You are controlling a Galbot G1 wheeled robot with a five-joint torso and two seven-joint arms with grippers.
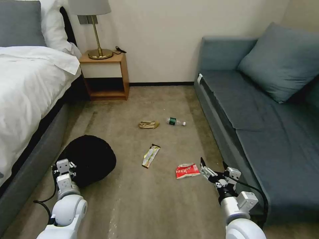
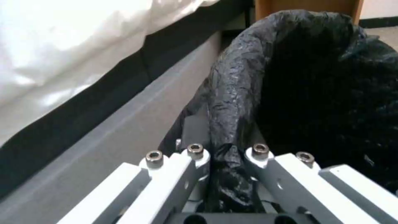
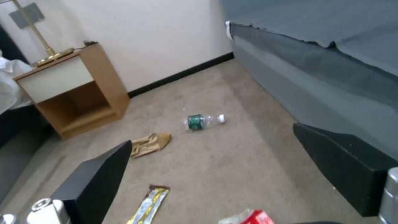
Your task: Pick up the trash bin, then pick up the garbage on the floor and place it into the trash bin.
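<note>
Closest in, at seven o'clock, left gripper (image 1: 65,170) is clamped on the trash bin (image 1: 89,158) rim, bag pinched between fingers (image 2: 195,155), keeping its mouth reachable. Right gripper (image 1: 212,169), jaws apart, hovers at five o'clock just beside the red-and-white packet (image 1: 187,170); remaining garbage lies toward twelve.

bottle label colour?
Green, on the small clear bottle lying on the carpet; the right wrist view shows it best.

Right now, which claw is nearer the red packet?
Right. The right claw is open just beside the red packet, on its sofa side. The left claw is across the floor, shut on the bin rim.
</note>
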